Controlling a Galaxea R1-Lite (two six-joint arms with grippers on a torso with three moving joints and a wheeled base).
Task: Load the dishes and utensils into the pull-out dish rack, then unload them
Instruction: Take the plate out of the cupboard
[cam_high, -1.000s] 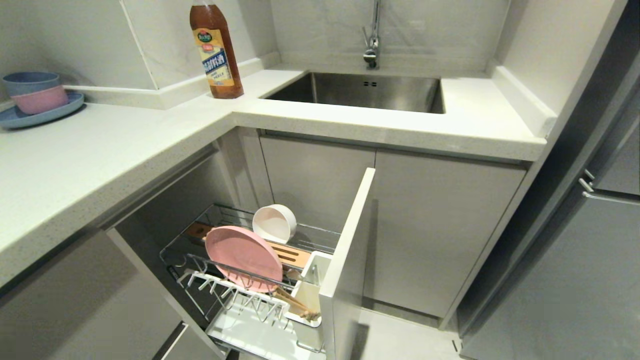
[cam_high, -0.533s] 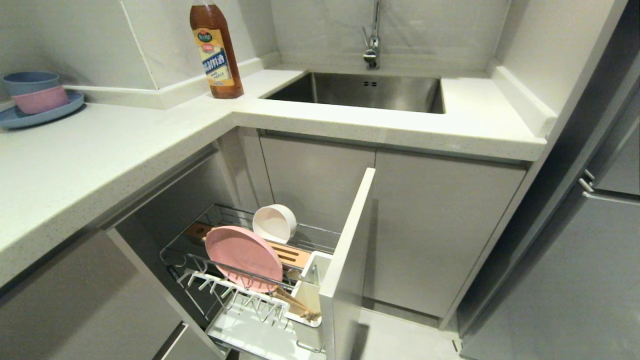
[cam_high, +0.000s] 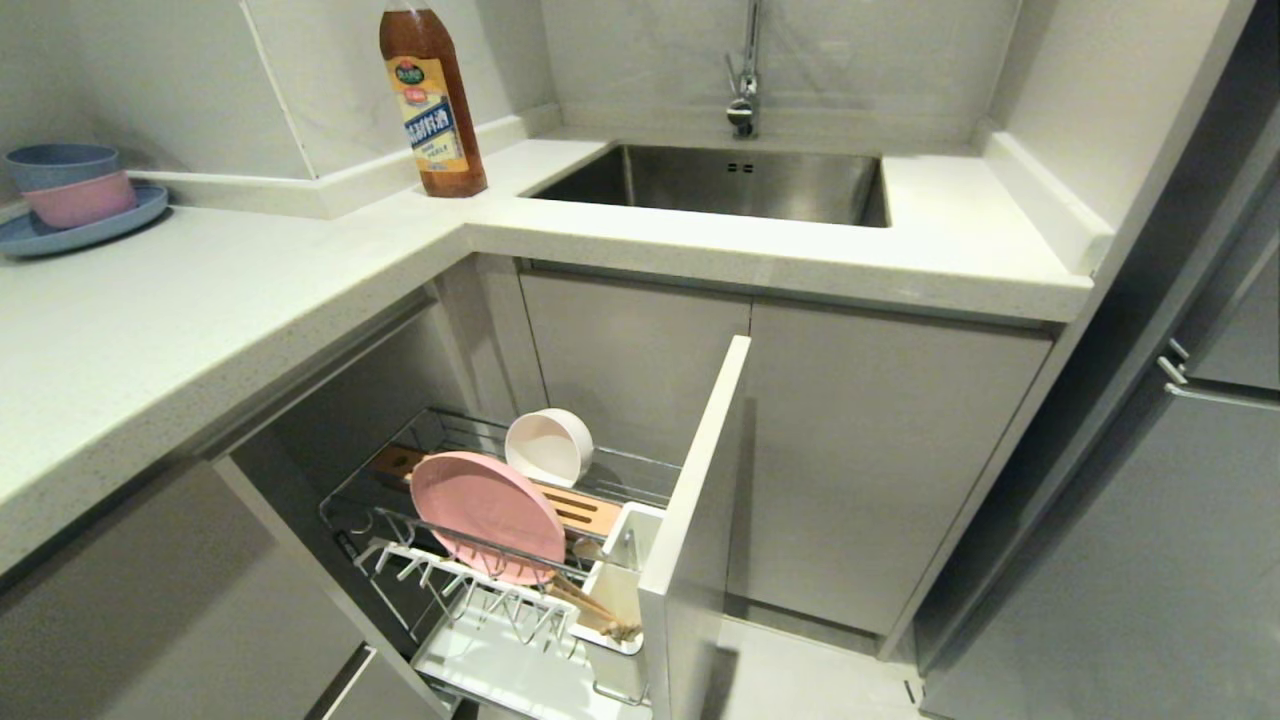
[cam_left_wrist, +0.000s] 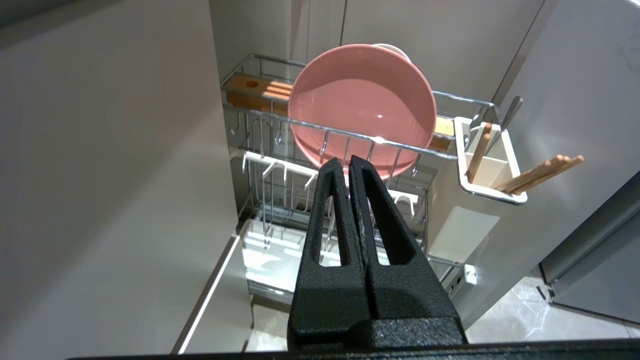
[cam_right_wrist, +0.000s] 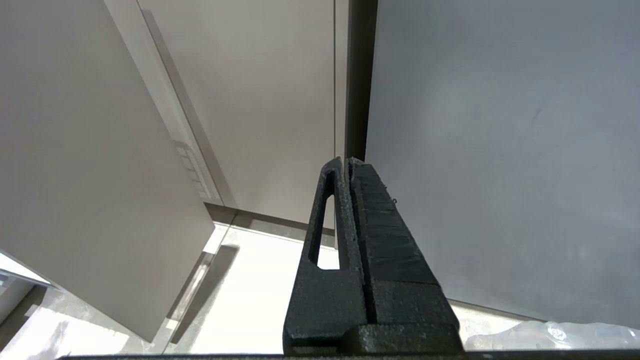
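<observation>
The pull-out dish rack (cam_high: 520, 560) stands drawn out of the lower cabinet, under the left run of the counter (cam_high: 200, 300), its tall white front panel (cam_high: 700, 520) at the right end. The pink plate (cam_high: 487, 515) stands on edge among the chrome prongs, leaning against the near rail. The cream-white bowl (cam_high: 548, 447) lies on its side farther back, its opening turned toward the near left, just beyond the slotted wooden block (cam_high: 580, 510). The white utensil cup (cam_left_wrist: 487, 165) hangs at the right end of the rack, beside the front panel; the chopsticks (cam_left_wrist: 540, 174) lean out of it toward the right, and the fork (cam_left_wrist: 505, 120) stands in it with its handle up. A white drip tray (cam_high: 510, 665) lies beneath the prongs.

My left gripper (cam_left_wrist: 346, 161) hovers near the rack's near rail, in line with the plate's lower edge; my fingers (cam_left_wrist: 327, 200) are pressed together with nothing between them. My right gripper (cam_right_wrist: 346, 161) is off to the right, facing plain cabinet fronts and the pale floor; its fingers are likewise clenched and empty. Neither arm appears in the head view.

Farther out, a steel sink (cam_high: 720, 185) with a tap (cam_high: 742, 70) is set in the far counter; an amber bottle (cam_high: 430, 100) stands at the corner. At the far left, a blue bowl (cam_high: 60, 163) and a small pink bowl (cam_high: 82, 198) are stacked on a blue plate (cam_high: 90, 230).
</observation>
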